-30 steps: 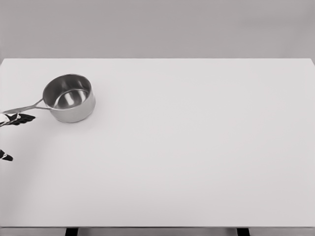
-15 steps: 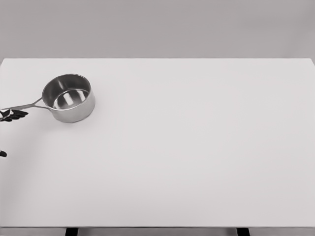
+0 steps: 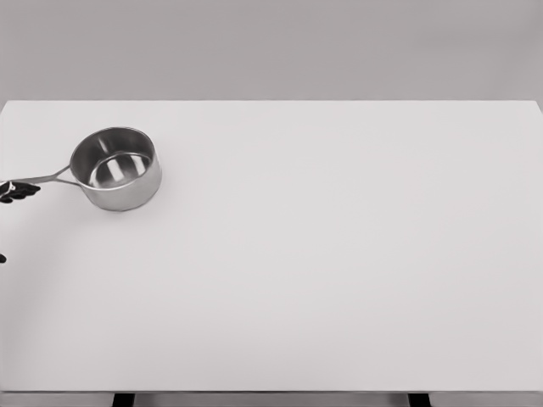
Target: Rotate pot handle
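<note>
Since the earlier frames, the saucepan [image 3: 116, 168] is being shifted slightly toward the left edge and its handle [image 3: 38, 179] is being swung a little further up — while the dark fingertips [image 3: 15, 191] at the far left are being drawn almost out of view. By the look of it, the rotating step itself is being carried out: the long handle is being held or pushed at its outer end, and the small steel pan is being pivoted on the white table [image 3: 339, 254], where it is sitting upright and empty near the left rear part of the surface. For the next move, a continued sweep of the handle end is being called for, with the pan body kept from sliding off to the left. Most of the left hand [image 3: 12, 192] is being cut off by the picture edge, so whether its fingers are closed around the handle or merely pressed against it cannot be told — only the tips are being shown, touching or just beside the handle end. Nothing of the right arm is being shown.
</note>
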